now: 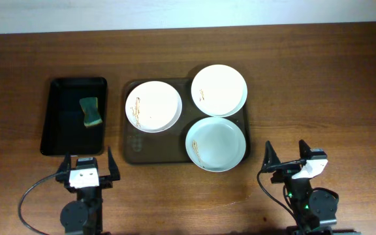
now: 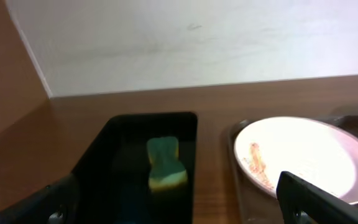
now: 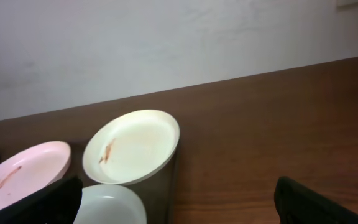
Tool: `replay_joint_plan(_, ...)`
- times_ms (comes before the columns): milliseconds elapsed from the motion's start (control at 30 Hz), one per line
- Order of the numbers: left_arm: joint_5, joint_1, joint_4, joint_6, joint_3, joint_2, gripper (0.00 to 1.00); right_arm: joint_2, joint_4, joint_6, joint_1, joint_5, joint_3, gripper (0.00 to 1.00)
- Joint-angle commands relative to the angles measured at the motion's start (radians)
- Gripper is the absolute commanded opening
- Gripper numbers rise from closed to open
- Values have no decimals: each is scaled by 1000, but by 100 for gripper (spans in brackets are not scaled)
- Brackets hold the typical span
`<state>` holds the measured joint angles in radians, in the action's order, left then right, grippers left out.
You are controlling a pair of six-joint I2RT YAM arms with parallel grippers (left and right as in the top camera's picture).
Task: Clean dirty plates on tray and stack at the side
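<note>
Three white plates lie on the brown tray point(image 1: 136, 151). The left plate point(image 1: 153, 106) has brown streaks and also shows in the left wrist view point(image 2: 303, 155). The back right plate point(image 1: 219, 90) has a small streak and shows in the right wrist view point(image 3: 132, 146). The bluish front plate point(image 1: 216, 143) has streaks near its front left rim. My left gripper point(image 1: 88, 168) is open and empty at the table's front, near the black tray. My right gripper point(image 1: 291, 161) is open and empty, to the right of the tray's front corner.
A narrower black tray point(image 1: 61, 134) stands left of the brown tray and holds a green and yellow sponge point(image 1: 91, 112), which also shows in the left wrist view point(image 2: 165, 163). A white wall runs along the table's far edge.
</note>
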<state>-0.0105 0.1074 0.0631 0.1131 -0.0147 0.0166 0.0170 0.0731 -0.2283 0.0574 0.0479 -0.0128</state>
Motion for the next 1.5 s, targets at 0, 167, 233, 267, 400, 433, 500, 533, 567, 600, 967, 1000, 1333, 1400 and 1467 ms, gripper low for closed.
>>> replay_joint_plan(0, 153, -3, -53, 14, 5, -5, 99, 3, -9, 0, -5, 123, -3, 99)
replay_joint_plan(167, 228, -3, -58, -168, -60, 5, 99, 23, -9, 0, -6, 137, -106, 98)
replay_joint_plan(233, 259, -3, -50, -197, -131, 48, 99, 69, -2, 0, -5, 144, -188, 98)
replay_joint_plan(267, 259, -3, -42, -199, -164, 72, 99, 96, 3, 0, -6, 153, -226, 98)
replay_joint_plan(400, 258, -3, 18, -199, -342, 227, 99, 263, 21, 0, -5, 193, -398, 98)
replay_joint_plan(433, 258, -3, 41, -198, -407, 294, 99, 332, 21, 0, -6, 209, -455, 98)
replay_joint_plan(500, 258, -3, 74, -196, -505, 404, 99, 459, 31, 0, -6, 233, -557, 98)
replay_joint_plan(533, 258, -3, 87, -195, -540, 443, 99, 539, 53, 0, -5, 245, -624, 98)
replay_joint_plan(567, 259, -2, 115, -187, -607, 523, 99, 603, 74, 2, -5, 257, -676, 98)
replay_joint_plan(600, 259, -2, 142, -187, -665, 594, 99, 700, 111, 4, -5, 294, -762, 98)
replay_joint_plan(967, 259, -2, 661, -165, -1317, 1298, 99, 1606, 739, 93, 132, 401, -1680, 98)
replay_joint_plan(1000, 259, -2, 696, -165, -1363, 1347, 99, 1672, 779, 93, 150, 401, -1740, 98)
replay_joint_plan(1333, 193, 13, 758, -168, -1419, 1517, 99, 2006, 581, -55, 319, 445, -1805, 78)
replay_joint_plan(1400, 142, 36, 754, -213, -1419, 1517, 99, 2036, 589, -114, 369, 349, -1805, 74)
replay_joint_plan(1467, 42, 65, 750, -241, -1419, 1517, 99, 2069, 607, -180, 429, 230, -1805, 72)
